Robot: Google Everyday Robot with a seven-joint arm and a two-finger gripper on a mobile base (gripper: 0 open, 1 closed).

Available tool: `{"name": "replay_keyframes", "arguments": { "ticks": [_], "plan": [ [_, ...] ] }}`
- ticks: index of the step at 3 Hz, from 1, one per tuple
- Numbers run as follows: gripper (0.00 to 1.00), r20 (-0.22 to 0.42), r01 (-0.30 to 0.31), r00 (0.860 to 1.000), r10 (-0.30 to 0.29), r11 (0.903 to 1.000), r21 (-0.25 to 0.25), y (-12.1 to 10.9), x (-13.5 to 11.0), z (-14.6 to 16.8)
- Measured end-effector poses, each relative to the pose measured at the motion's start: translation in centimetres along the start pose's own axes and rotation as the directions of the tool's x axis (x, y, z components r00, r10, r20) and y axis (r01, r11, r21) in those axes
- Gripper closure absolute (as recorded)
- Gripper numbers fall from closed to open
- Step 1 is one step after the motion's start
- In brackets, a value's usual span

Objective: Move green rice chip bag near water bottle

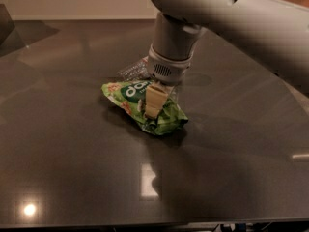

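Observation:
The green rice chip bag (129, 94) lies crumpled on the dark table (67, 153) near its middle, its white lettering facing up. My gripper (155, 109) comes straight down from the arm above and is opening at the bag's middle; one tan finger (153, 99) shows on the near side and the other is hidden behind it. The water bottle (134, 71), clear and crushed, lies just behind the bag's far edge, mostly hidden by my wrist.
My grey arm (241, 23) crosses the upper right of the view. The table's front edge (145, 224) runs along the bottom. Bright light reflections show on the glossy top at the lower left (30, 209).

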State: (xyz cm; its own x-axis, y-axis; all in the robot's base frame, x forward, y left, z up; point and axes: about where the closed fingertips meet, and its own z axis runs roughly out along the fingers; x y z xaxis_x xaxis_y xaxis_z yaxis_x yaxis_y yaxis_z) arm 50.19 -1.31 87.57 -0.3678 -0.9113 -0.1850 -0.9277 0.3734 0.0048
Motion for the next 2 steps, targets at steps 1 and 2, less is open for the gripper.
{"name": "replay_keyframes", "arguments": {
  "ticks": [1,2],
  "plan": [
    [0.00,0.002,0.002,1.000,-0.002,1.0000,0.001,0.01,-0.11,0.06],
    [0.00,0.002,0.002,1.000,-0.002,1.0000,0.001,0.01,-0.12,0.07]
  ]
}}
